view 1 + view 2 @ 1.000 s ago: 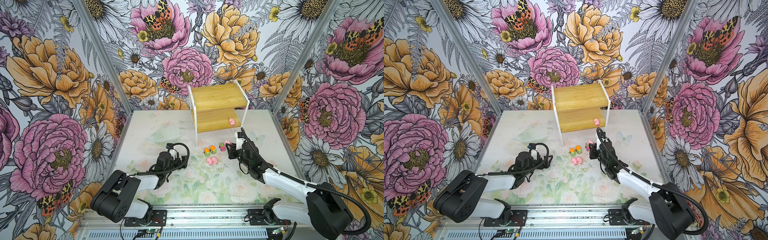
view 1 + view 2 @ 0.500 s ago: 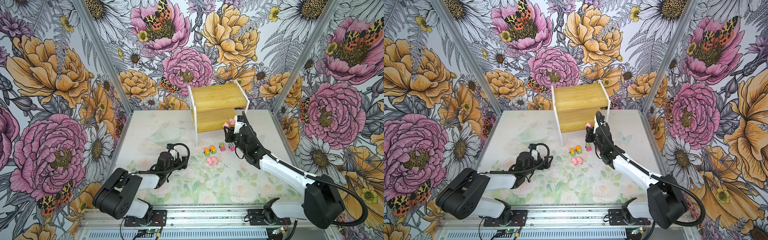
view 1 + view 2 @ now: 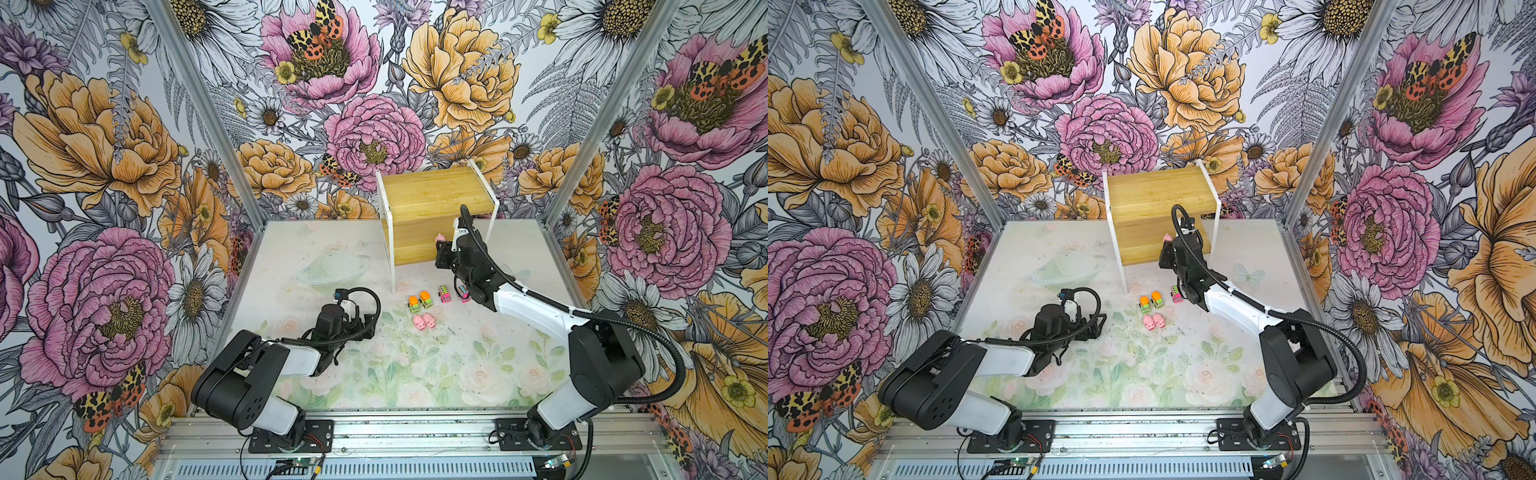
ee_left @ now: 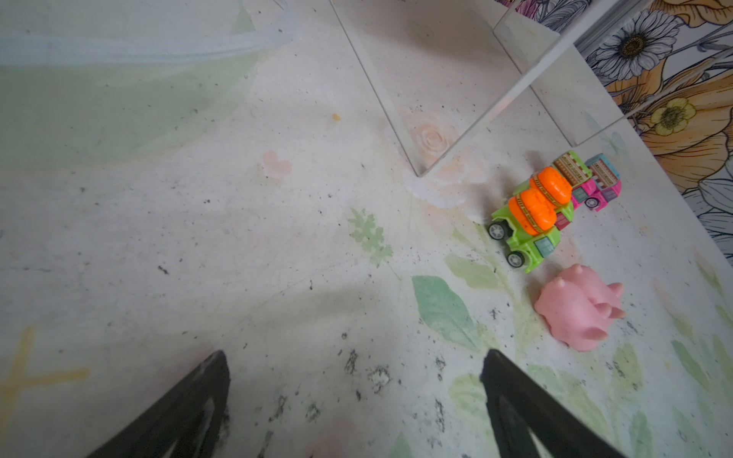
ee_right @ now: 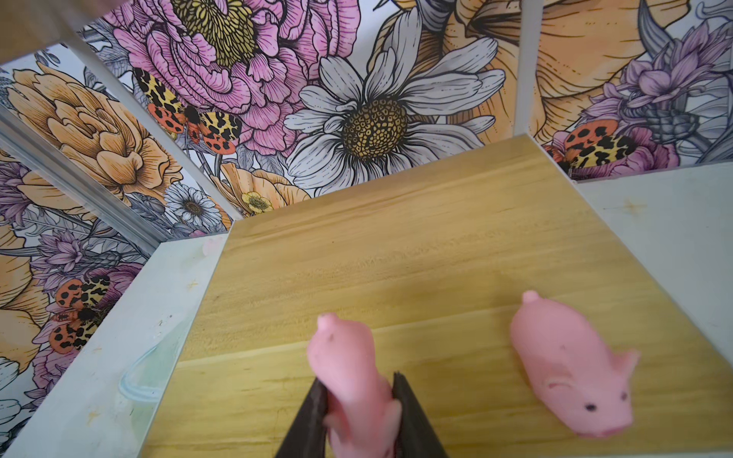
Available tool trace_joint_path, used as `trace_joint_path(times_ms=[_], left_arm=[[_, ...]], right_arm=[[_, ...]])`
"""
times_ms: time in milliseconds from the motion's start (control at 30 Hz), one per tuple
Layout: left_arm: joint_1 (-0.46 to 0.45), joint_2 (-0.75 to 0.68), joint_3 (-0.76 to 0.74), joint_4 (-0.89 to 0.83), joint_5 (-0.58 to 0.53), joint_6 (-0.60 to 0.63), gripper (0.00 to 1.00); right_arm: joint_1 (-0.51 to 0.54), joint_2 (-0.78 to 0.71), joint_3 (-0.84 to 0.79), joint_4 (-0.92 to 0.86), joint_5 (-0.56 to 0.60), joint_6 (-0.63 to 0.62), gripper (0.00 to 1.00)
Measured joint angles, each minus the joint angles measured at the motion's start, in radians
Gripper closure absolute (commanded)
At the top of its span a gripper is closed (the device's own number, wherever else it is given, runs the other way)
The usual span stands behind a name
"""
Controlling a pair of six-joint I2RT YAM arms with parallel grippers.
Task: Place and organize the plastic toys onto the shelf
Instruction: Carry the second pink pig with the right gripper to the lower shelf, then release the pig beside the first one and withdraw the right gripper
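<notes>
The tabletop point(image 3: 415, 374) carries a washed-out pastel print of roses and green leaves, with a faint ringed planet point(image 3: 328, 266) toward the back left and a pale butterfly point(image 3: 1249, 274) at the right. Dark specks point(image 4: 377, 376) and scuffs mark it. Walls point(image 3: 104, 145) on three sides are papered with big pink and orange flowers, white daisies and spotted moths point(image 3: 316, 37). Silver metal posts point(image 3: 208, 112) stand in the back corners.

Bold floral wallpaper point(image 3: 104, 145) encloses a pale, scuffed, flower-printed tabletop point(image 3: 415, 374) between aluminium corner posts point(image 3: 210, 116).
</notes>
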Motion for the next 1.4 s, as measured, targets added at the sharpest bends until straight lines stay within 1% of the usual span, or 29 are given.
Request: trace_joint_path(times_ms=[367, 700, 1133, 1400], left_arm=[[0.000, -0.002, 0.000, 0.006, 0.000, 0.000, 0.01], [0.000, -0.002, 0.000, 0.006, 0.000, 0.001, 0.01], [0.000, -0.002, 0.000, 0.006, 0.000, 0.003, 0.01], [0.000, -0.002, 0.000, 0.006, 0.000, 0.003, 0.01]], right_arm=[[0.000, 0.014, 0.001, 0.000, 0.047, 0.013, 0.72], [0.000, 0.050, 0.001, -0.002, 0.052, 0.014, 0.72], [0.000, 0.052, -0.014, 0.006, 0.074, 0.013, 0.71], [0.000, 0.053, -0.024, 0.024, 0.073, 0.010, 0.62]])
